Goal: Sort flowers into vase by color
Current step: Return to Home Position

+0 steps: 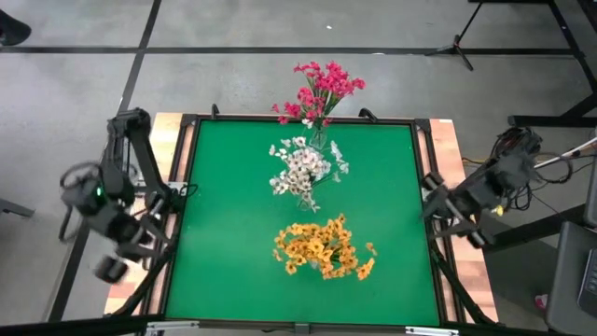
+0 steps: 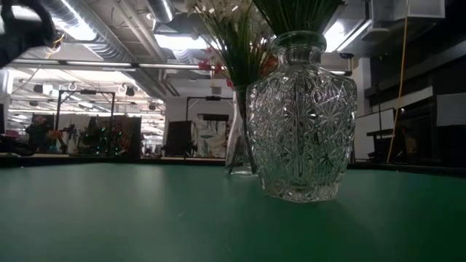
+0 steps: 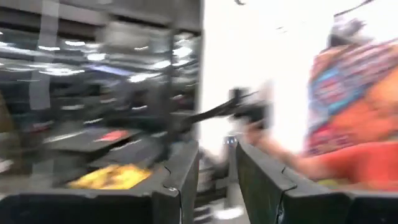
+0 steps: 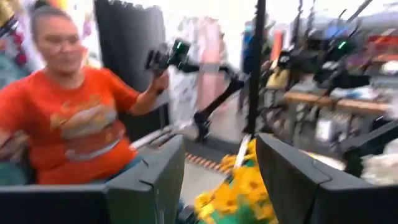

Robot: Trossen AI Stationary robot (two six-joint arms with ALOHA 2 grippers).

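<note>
In the high view, three bunches stand in glass vases along the table's middle line: magenta-pink flowers at the far edge, white flowers in the centre, yellow-orange flowers nearer the front. The low view shows a cut-glass vase close by with green stems in it, and a slim vase behind it. My left gripper is open, over the table's left edge. My right gripper is open at the right edge, and yellow blossoms show between its fingers farther off.
The green mat has bare room left and right of the vases, inside a raised dark frame on a wooden table. A person in an orange shirt holding a device shows beyond the table, also in the left wrist view.
</note>
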